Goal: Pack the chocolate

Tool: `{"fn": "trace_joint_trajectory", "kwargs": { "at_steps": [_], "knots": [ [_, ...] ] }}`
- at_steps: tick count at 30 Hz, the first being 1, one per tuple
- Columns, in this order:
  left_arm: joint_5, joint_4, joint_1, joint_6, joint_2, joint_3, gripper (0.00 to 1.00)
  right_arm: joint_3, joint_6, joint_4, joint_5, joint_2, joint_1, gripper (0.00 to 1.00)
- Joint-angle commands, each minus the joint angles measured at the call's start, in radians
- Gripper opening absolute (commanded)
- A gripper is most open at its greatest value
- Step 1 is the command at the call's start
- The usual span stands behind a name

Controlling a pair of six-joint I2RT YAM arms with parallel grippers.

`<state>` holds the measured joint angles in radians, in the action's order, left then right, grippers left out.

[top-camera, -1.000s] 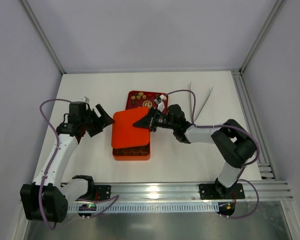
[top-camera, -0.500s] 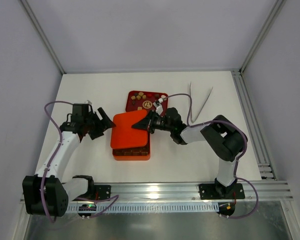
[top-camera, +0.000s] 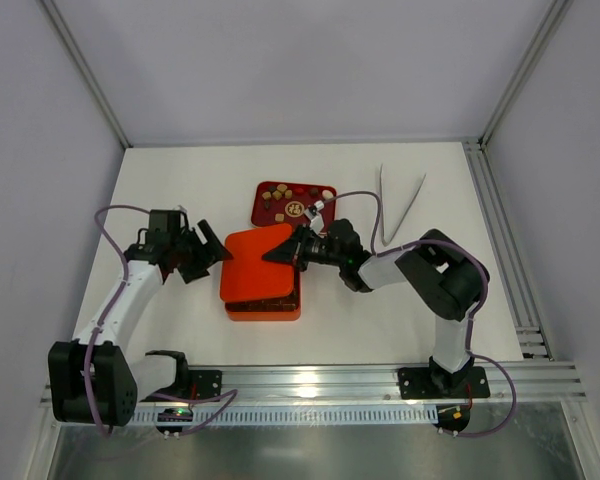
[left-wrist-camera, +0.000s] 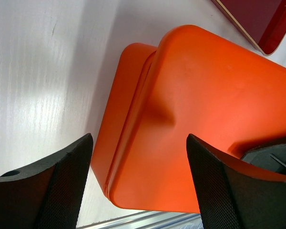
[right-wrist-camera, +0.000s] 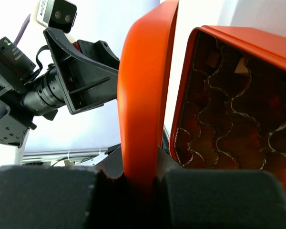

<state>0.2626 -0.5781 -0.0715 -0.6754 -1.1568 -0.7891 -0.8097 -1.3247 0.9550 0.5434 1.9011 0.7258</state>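
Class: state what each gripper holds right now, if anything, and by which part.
The right gripper pinches the orange lid by its edge, over the orange box. The left gripper is open and holds nothing.

The top camera hangs above and behind my bases and looks down on the whole table [top-camera: 180, 190], with both arms reaching away from it. My left wrist camera peers out between the spread fingers of my left claw [left-wrist-camera: 139, 138], very close over the orange lid [left-wrist-camera: 205, 105], a corner of the red tray [left-wrist-camera: 257, 19] beyond. My right wrist camera sights along my right claw [right-wrist-camera: 133, 176], pinched on the lid's edge, facing my left claw and the open box [right-wrist-camera: 229, 119]. All three views share the lid.
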Motion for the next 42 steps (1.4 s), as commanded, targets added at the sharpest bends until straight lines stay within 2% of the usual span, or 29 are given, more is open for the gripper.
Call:
{"fn": "trace_joint_trajectory", "kwargs": {
  "at_steps": [1,7,15,25,42],
  "knots": [
    [0.015,0.037,-0.001,0.007,-0.003,0.008,0.77,0.021,-0.013,0.1,-0.01,-0.008,0.006,0.04],
    [0.017,0.043,-0.007,0.011,-0.017,0.007,0.77,0.044,0.002,0.085,-0.007,-0.016,0.007,0.05],
    [0.024,0.05,-0.011,0.019,-0.029,0.007,0.76,0.053,0.004,0.082,-0.007,-0.005,0.007,0.12],
    [0.02,0.061,-0.024,0.031,-0.066,0.011,0.74,0.07,0.002,0.079,-0.008,-0.01,0.006,0.26],
    [0.012,0.092,-0.062,0.027,-0.127,0.013,0.7,0.161,0.012,0.093,-0.019,-0.068,-0.023,0.32]
  ]
}}
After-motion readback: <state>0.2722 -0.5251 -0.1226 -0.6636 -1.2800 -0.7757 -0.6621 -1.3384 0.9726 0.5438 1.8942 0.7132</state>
